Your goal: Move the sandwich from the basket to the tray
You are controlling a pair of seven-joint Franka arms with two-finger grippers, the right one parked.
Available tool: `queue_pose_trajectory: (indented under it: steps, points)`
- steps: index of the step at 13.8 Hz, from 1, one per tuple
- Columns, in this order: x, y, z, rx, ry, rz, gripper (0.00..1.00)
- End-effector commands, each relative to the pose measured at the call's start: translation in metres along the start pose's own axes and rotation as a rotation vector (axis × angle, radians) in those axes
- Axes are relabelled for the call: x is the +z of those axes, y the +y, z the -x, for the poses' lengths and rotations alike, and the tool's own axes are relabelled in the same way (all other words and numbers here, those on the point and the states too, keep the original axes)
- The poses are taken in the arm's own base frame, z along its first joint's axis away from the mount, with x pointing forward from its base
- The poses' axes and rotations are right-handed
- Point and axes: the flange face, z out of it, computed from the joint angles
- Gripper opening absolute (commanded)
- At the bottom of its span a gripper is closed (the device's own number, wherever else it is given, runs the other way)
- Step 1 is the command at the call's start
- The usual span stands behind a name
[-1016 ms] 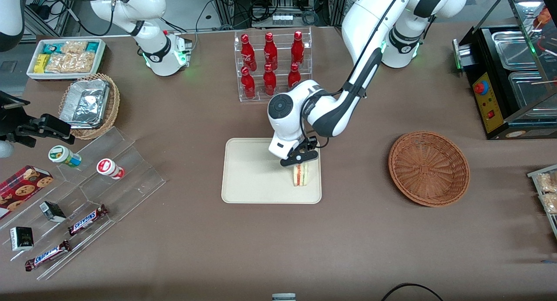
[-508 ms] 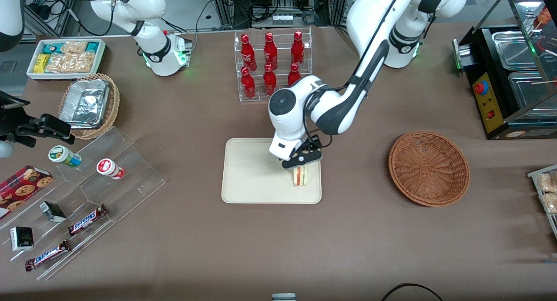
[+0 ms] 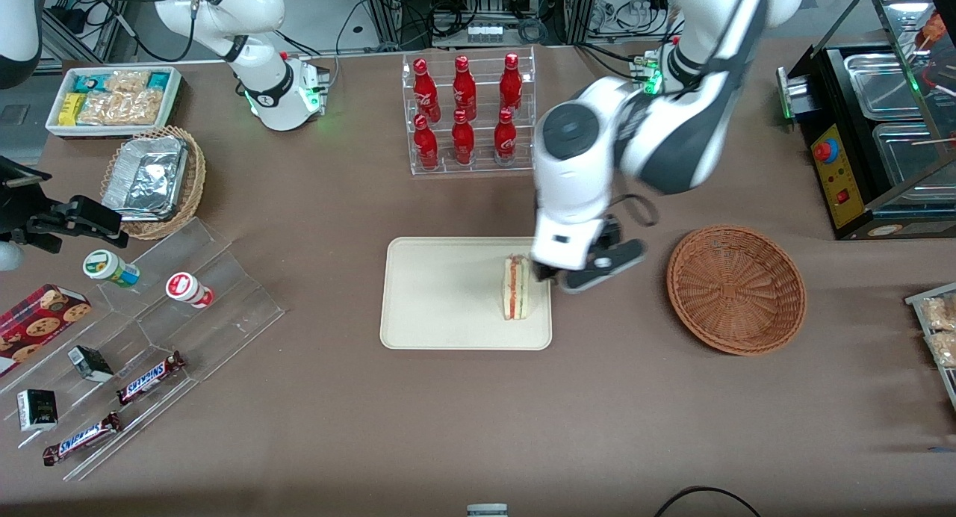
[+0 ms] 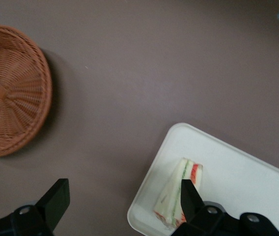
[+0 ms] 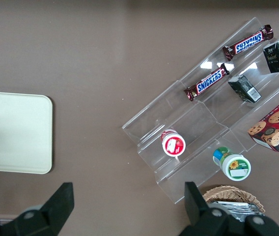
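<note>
Above the gap between tray and basket, over the brown counter (image 3: 418, 427), my jaws hung wide apart with nothing held between them. One of my fingers (image 4: 56, 201) stood over bare counter; the other (image 4: 191, 194) stood over the tray's edge, just in front of the sandwich as my wrist camera saw it.

The sandwich (image 3: 516, 287) stood on edge on the cream tray (image 3: 441, 308), at the tray's end nearest my jaws, its orange-red and green filling stripe facing up. Whether my finger touched the bread I could not tell; from the front view my wrist housing sat just beside the sandwich's end farther from that camera, and slightly overlapped it. In the wrist view the sandwich (image 4: 179, 189) lay close to the tray's (image 4: 247, 172) rounded corner.

The reddish-brown wicker basket (image 3: 736, 289) sat on the counter toward my own arm's end, near my jaws but apart from them, with no sandwich in it. My wrist camera showed the basket (image 4: 12, 91) with a dark stretch of counter between it and the tray.

A clear rack of red bottles (image 3: 467, 110) stood farther from the front camera than my jaws.
</note>
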Motion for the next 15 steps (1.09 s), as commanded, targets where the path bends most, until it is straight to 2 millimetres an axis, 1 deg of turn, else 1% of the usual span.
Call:
queue_pose_trajectory:
  steps: [1,2,5,6,7,10,11,12,13,15]
  points:
    - [-0.028,-0.048,-0.030,0.004,-0.049,0.006,1.00]
    - [-0.038,-0.066,-0.041,0.016,-0.071,0.007,1.00]
    - [-0.073,-0.133,-0.080,0.043,-0.124,0.039,1.00]
    - [-0.083,-0.155,-0.087,0.064,-0.144,0.038,1.00]
    - [-0.088,-0.181,-0.095,0.084,-0.165,0.037,1.00]
    - [-0.096,-0.253,-0.107,0.122,-0.189,0.088,1.00]
    - [-0.097,-0.267,-0.108,0.141,-0.195,0.103,1.00]
    - [-0.098,-0.277,-0.106,0.164,-0.198,0.106,1.00]
    - [-0.099,-0.286,-0.095,0.194,-0.197,0.108,1.00]
    - [-0.095,-0.299,-0.073,0.227,-0.189,0.108,1.00]
